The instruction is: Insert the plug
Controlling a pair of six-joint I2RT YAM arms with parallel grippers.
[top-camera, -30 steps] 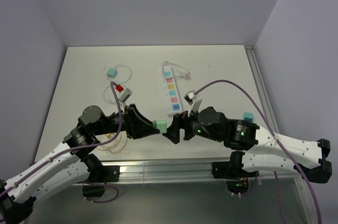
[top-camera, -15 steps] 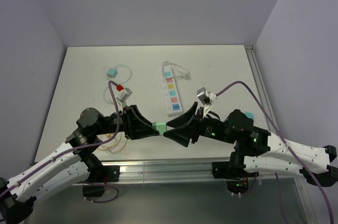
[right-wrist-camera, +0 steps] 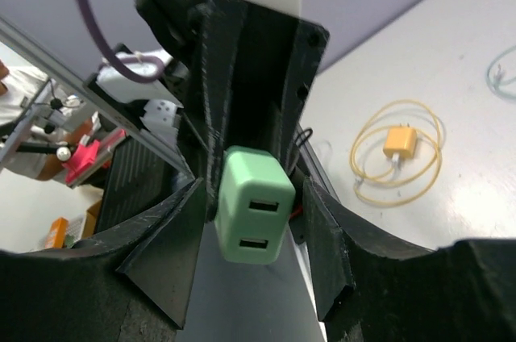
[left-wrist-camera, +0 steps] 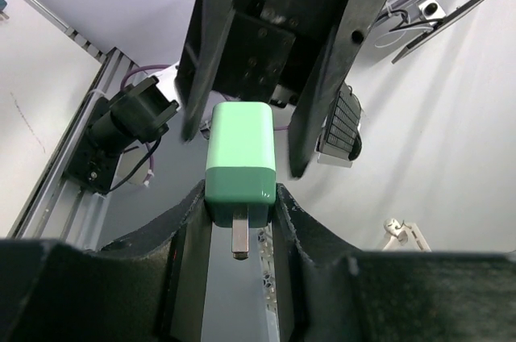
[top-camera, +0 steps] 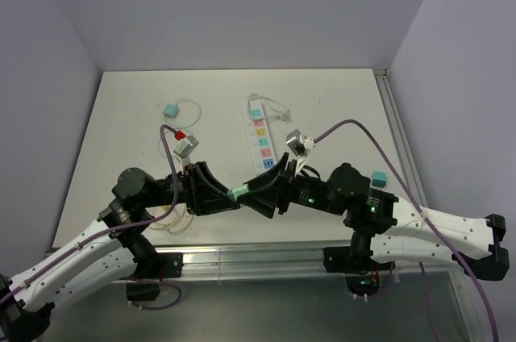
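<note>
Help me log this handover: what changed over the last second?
The right gripper edged toward the left gripper and narrowed its jaws around the pale green plastic charger cube, slim gaps still showing either side. The left gripper stayed shut on the cube's pronged end; the white power strip did not move.

Arms angled inward, tips meeting over near edge of white surface (top-camera: 339, 100). Left gripper (top-camera: 233, 194) jaws clamped on green rectangular plug (left-wrist-camera: 240, 160); right gripper (top-camera: 258, 192) jaws apart, flanking it.

A teal charger (top-camera: 171, 109) and an orange charger (right-wrist-camera: 401, 142) lie well apart on the white table (top-camera: 339, 100)
</note>
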